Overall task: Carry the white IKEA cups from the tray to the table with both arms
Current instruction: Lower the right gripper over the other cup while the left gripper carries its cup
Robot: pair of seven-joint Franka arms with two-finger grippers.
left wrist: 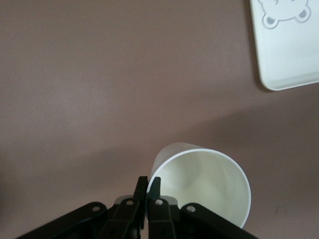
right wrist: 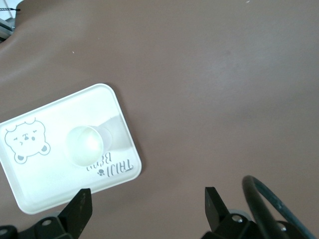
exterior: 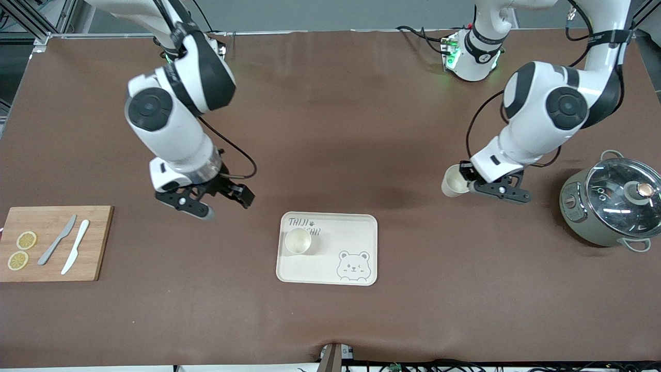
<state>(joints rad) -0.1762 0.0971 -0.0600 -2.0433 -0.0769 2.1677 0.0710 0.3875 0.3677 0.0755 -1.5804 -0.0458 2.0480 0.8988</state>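
While 1 cup [exterior: 298, 241] waits, left gripper [exterior: 471, 182] grips another [exterior: 454, 181].

The left tool [left wrist: 148, 186] has its two black fingers [left wrist: 141, 185] pinched shut on the rim of a white cup [left wrist: 204, 184], which is tilted with its open mouth showing. Below lies the brown worktop [left wrist: 99, 89]. A corner of the tray [left wrist: 286, 55], with its bear face, lies apart from the cup.

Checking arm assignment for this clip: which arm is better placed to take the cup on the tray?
Probably the right. The right gripper hangs open and empty near the tray holding the cup. The left gripper is shut on the other cup.
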